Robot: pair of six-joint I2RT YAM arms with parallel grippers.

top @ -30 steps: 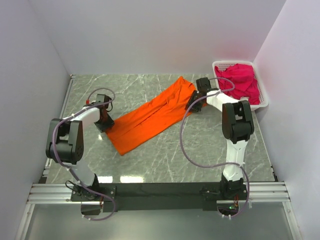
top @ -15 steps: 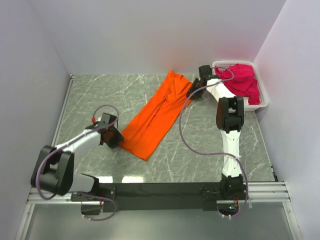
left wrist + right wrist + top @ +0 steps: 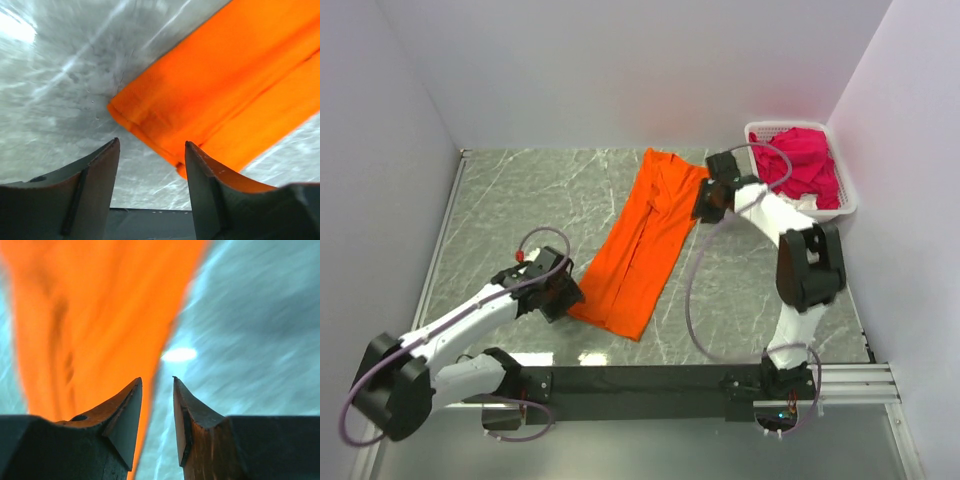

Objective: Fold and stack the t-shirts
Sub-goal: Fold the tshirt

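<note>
white slotted plastic basket [image 3: 847, 211] beside right gripper [image 3: 706, 204], left gripper [image 3: 566, 296] low at bright orange cloth t-shirt [image 3: 645, 235] near corner, both jaws apart

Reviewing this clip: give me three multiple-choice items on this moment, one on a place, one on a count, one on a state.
1. Where are the magenta-pink cloth shirts? A mid-table; B in the white slotted plastic basket; C on the floor.
2. How many shirts lie directly on the grey marbled table? A three; B two; C one.
3. The left fingers are: A apart, not clamped; B shut on cloth; C inside the basket.
Key: B, pink cloth fills the basket; C, only the bright orange cloth shirt, folded into a long strip; A, the wrist view shows a wide gap between them.
</note>
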